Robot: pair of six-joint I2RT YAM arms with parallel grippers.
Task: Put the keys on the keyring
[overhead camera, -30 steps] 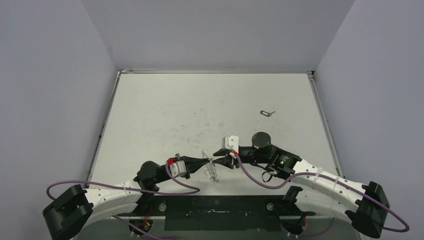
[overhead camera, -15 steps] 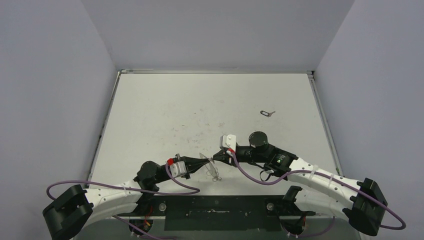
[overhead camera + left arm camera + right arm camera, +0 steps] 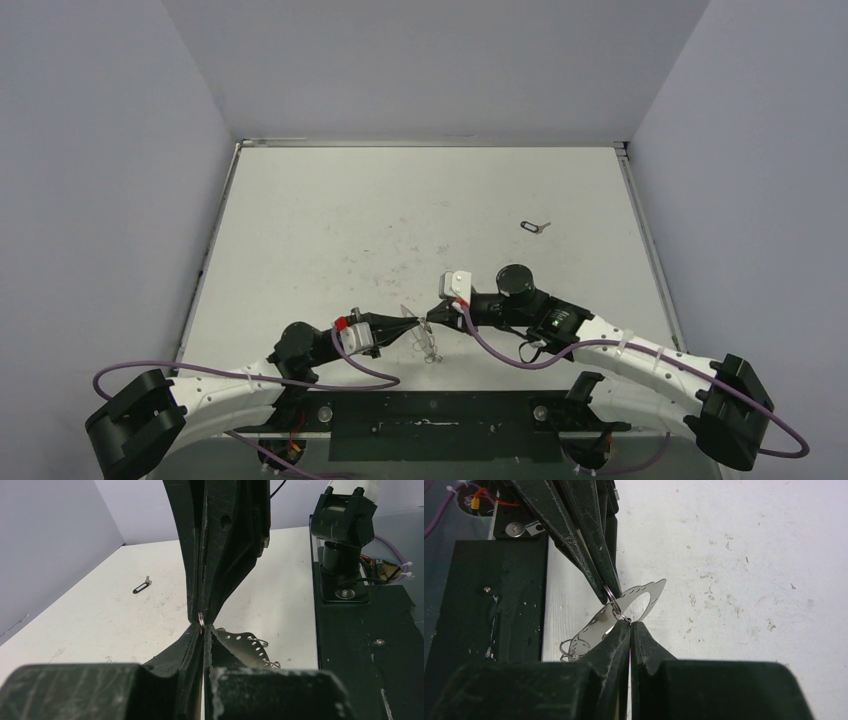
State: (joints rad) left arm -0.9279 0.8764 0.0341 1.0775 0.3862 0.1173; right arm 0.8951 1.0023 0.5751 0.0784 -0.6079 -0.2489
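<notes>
At the tabletop [image 3: 330,220] near edge, left end effector [image 3: 202,630] and right end effector [image 3: 630,625] clamp tip to tip on small rings [image 3: 611,594] of the keyring [image 3: 644,592], key [image 3: 535,226] well apart toward the right edge; best hold left firm, ease right gently so nothing slips.

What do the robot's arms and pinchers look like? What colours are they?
The left arm and right arm are white tubes with chunky black joints. A purple cable loops along each. Near each wrist sits a small white box with a red mark. The left gripper and right gripper have thin, scuffed black fingers tapering to points.
</notes>
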